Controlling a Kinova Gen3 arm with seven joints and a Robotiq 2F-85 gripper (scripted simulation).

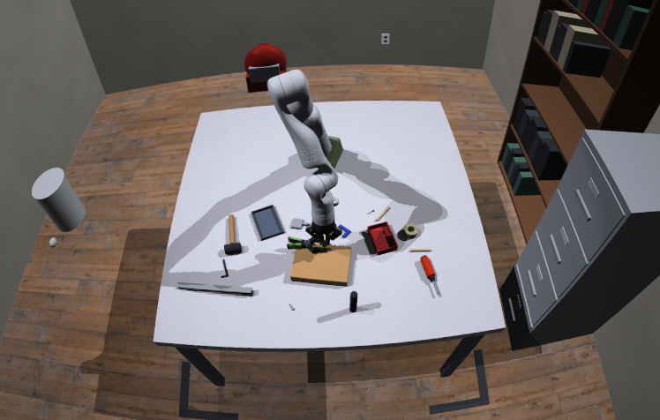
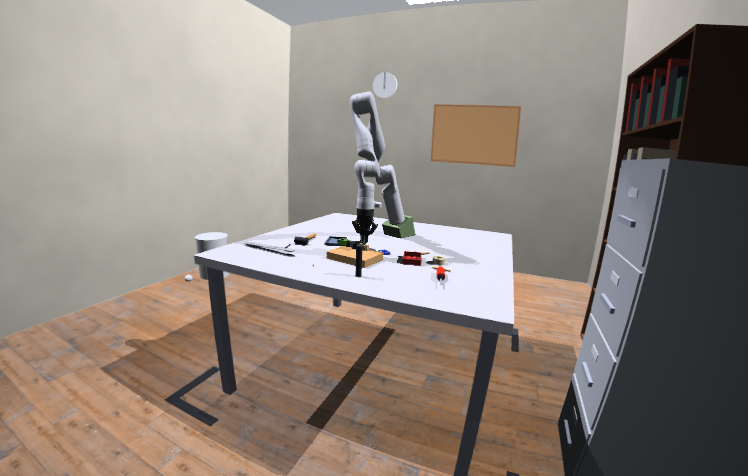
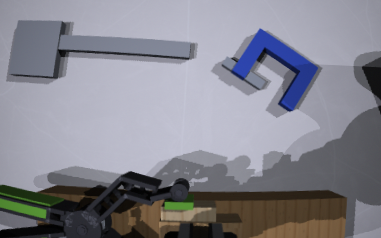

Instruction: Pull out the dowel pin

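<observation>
Apparently the claw (image 1: pixel 325 243) (image 2: pixel 363 241) (image 3: pixel 200 231) is nearly closed, pointing down over the pale block; I can't tell whether it grips the pin. To draw that, twist gently, lifting straight. The spring clamp (image 1: pixel 296 245) (image 3: pixel 83 224) reaches the block, on the board (image 1: pixel 320 266) (image 2: pixel 354 256) (image 3: pixel 299 215). The arm (image 1: pixel 296 125) (image 2: pixel 365 136) arches above.

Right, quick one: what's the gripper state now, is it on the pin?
Gripper: fingers close together at the bench board; cannot tell whether the dowel pin is between them, tips hidden.
</observation>
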